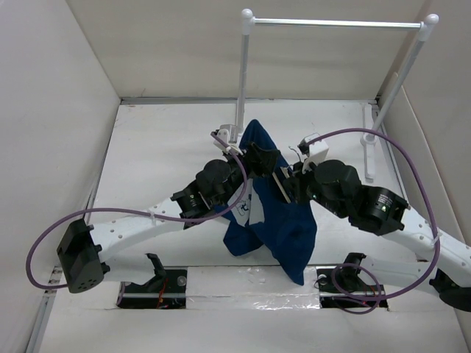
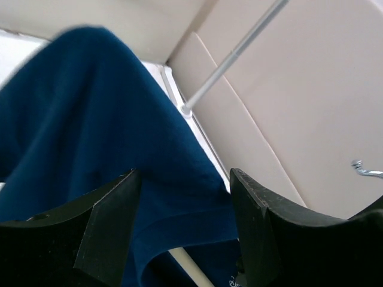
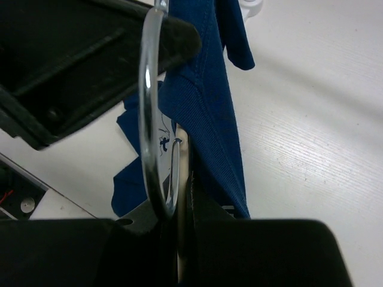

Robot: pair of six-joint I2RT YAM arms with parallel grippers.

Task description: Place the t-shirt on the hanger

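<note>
The navy t-shirt (image 1: 268, 209) hangs in mid-air between my two grippers, its lower end hanging free above the table. It covers most of the hanger. In the right wrist view the hanger's metal hook (image 3: 149, 119) curves up and its cream wood (image 3: 184, 156) runs between the fingers. My right gripper (image 3: 182, 179) is shut on the hanger at the hook's foot, with the t-shirt (image 3: 209, 101) draped beside it. My left gripper (image 2: 185, 176) stands open, jaws wide apart, t-shirt (image 2: 108, 113) fabric just beyond them and a cream bar of the hanger (image 2: 188, 266) below the hem.
A tall white rack with a silver bar (image 1: 335, 23) stands at the back; its left post (image 1: 241, 81) rises right behind the shirt and its base (image 1: 368, 158) lies at the right. Beige walls (image 1: 51, 132) close in the table. Purple cables (image 1: 397, 154) loop over both arms.
</note>
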